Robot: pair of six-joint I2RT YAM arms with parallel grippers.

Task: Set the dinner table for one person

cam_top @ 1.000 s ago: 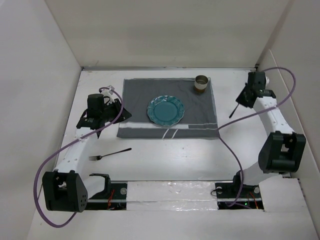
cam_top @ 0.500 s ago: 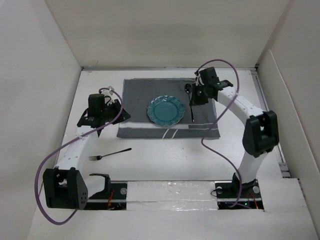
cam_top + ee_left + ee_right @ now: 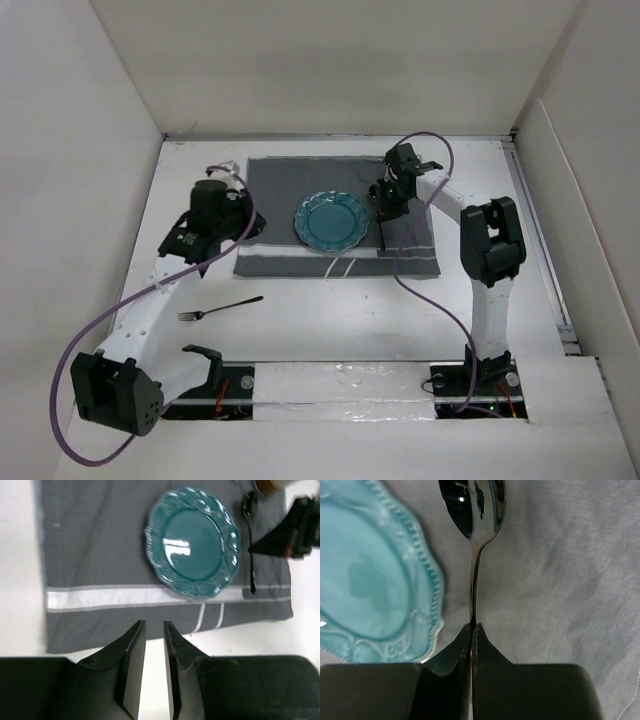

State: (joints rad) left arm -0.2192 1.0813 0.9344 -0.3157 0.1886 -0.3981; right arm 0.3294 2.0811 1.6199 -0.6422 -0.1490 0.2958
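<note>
The dinner table (image 3: 350, 320) is the white surface under everything. On it lies a dark grey striped mat (image 3: 280, 190) with a teal plate (image 3: 330, 220) at its middle. My right gripper (image 3: 472, 626) is shut on the handle of a spoon (image 3: 472, 510), low over the mat just right of the plate (image 3: 370, 580). From above, the spoon's handle (image 3: 383, 238) points toward the near edge. My left gripper (image 3: 155, 625) hovers over the mat's near left part, its jaws a narrow gap apart with nothing between them. A fork (image 3: 220, 307) lies on the table near the left arm.
A metal cup (image 3: 270, 484) stands at the mat's far right corner, mostly hidden from above by the right arm (image 3: 440, 190). White walls enclose the table on three sides. Purple cables trail from both arms.
The right arm swung in from the table's right side, carrying the spoon onto the mat beside the plate. The left gripper rose a little.
</note>
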